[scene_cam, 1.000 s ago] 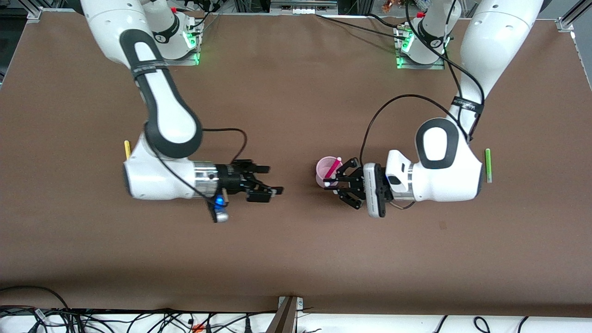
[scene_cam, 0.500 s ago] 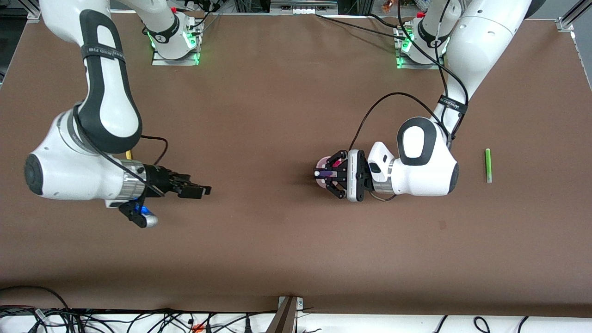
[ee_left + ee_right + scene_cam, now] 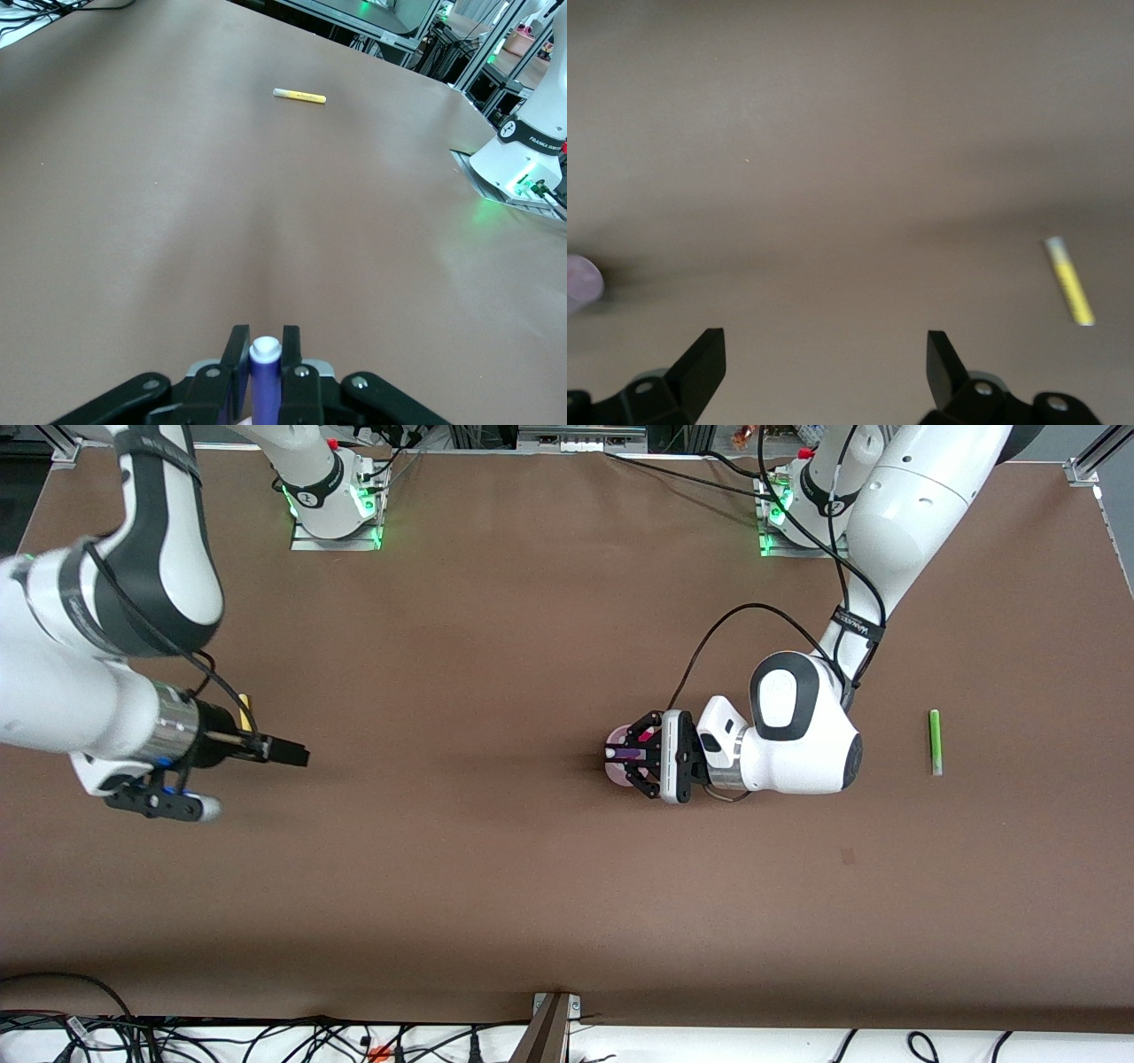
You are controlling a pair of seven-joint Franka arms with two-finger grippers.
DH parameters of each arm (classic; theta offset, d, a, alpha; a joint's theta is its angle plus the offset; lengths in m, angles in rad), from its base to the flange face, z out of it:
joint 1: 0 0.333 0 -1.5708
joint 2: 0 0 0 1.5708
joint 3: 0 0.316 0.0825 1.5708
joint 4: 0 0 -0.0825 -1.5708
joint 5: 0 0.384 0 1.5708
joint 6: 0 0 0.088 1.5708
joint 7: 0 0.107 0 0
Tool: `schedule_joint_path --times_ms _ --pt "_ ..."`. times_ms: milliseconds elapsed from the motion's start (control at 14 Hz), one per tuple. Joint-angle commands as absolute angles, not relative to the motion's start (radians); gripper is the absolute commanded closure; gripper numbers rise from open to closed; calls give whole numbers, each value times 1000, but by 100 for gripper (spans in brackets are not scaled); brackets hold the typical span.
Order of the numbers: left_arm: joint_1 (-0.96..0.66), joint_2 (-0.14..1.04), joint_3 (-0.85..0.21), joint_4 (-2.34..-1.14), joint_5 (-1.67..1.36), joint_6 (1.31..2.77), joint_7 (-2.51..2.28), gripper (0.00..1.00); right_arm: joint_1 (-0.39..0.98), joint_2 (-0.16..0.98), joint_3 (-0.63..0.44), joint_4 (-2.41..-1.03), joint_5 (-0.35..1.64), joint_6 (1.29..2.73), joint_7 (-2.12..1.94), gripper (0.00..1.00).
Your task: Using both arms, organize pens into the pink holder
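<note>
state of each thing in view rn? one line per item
left gripper: shut on the purple pen, over the pink holder
purple pen: clamped between the fingers
pink holder: upright on the table
right gripper: open, holding nothing, beside the yellow pen
yellow pen: lying flat
green pen: lying flat, toward the left arm's end

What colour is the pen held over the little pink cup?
Dark purple with a whitish tip, clearest in the left wrist view.

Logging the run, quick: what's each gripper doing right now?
Left gripper: shut on the dark purple pen, over the pink holder.
Right gripper: open, empty, above the table near the yellow pen.
</note>
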State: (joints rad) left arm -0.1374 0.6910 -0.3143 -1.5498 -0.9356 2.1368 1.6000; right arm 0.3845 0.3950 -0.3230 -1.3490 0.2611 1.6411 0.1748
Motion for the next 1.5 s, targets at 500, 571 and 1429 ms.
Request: schedule_joint_path --times_ms 500,571,1429 --pt "-117 513 -296 -1577 -637 2071 1090 0 413 38 -319 -1635 37 1652 60 0" --pt "-117 505 -296 -1571 -579 2036 986 0 408 31 -316 -1644 26 1652 55 0" --pt "-98 319 -281 -1336 216 1467 209 0 127 -46 -18 -1654 -2 1637 43 0"
